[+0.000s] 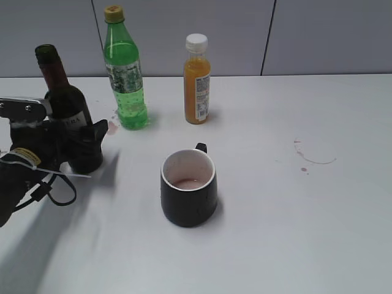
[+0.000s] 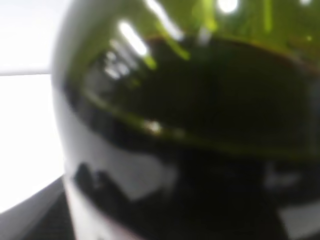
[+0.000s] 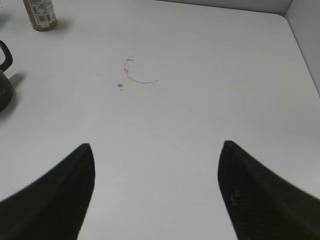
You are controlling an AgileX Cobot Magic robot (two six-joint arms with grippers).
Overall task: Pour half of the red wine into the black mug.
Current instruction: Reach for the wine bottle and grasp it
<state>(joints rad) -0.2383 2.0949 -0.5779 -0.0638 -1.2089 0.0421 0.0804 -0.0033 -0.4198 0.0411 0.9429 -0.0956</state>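
Observation:
The red wine bottle, dark green with a long open neck and a white label, stands upright at the far left of the table. My left gripper is open at its lower body. The left wrist view is filled by the blurred bottle glass, and the jaws are hidden there. The black mug sits in the middle, to the right of the bottle, with a pinkish film in its white inside. Its edge also shows in the right wrist view. My right gripper is open and empty above bare table.
A bright green plastic bottle and an orange juice bottle stand at the back. The juice bottle also shows in the right wrist view. A wine ring stain marks the table on the right.

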